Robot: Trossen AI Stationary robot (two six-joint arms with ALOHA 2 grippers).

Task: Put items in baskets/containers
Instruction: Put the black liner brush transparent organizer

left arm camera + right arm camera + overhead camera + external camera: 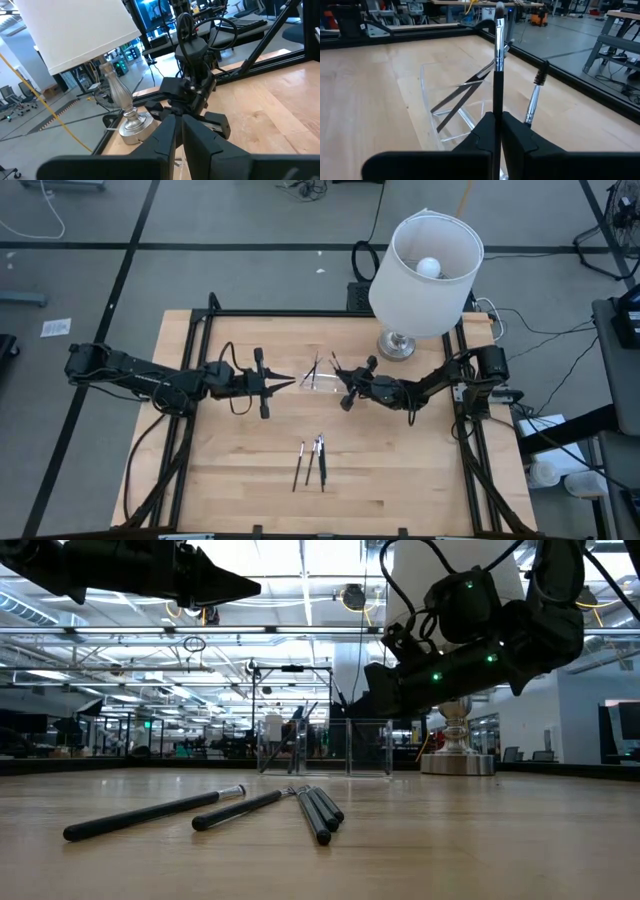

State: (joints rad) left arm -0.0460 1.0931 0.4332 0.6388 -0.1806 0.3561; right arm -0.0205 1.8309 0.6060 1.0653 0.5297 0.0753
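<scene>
My right gripper (496, 131) pinches a black brush (498, 75) upright in the clear tray (320, 383), which already has sticks leaning in it. My left gripper (287, 383) hangs slightly open and empty on the tray's other side. A few brushes (313, 462) lie well apart from the tray.

My fingers (495, 135) are matt black plastic, and the brush (498, 75) I pinch has a smooth black handle, faintly glossy, with a silvery metal collar under its bristles. The tray (432, 95) is clear, glossy plastic, glinting along its edges. In it lean sticks (457, 100) with dark shafts and bright metal collars, and a spiral-tipped wand (535, 102) with a shiny metal stem. The table (230, 470) is pale wood, smooth and satin. The lamp (425, 275) has a matt white shade and a polished metal base. The near sticks (240, 810) look matt black.
</scene>
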